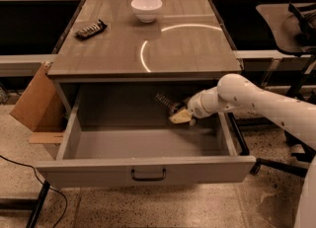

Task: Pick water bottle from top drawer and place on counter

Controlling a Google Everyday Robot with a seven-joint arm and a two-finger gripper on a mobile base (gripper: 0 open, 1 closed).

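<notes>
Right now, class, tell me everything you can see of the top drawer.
The top drawer is wide, deep, grey and metal-looking, and stands open below the counter. Its flat front panel carries a small dark bar handle at the centre. The inner floor and walls are plain grey. The gripper reaches in over the right wall into the rear right part, next to the water bottle.
</notes>
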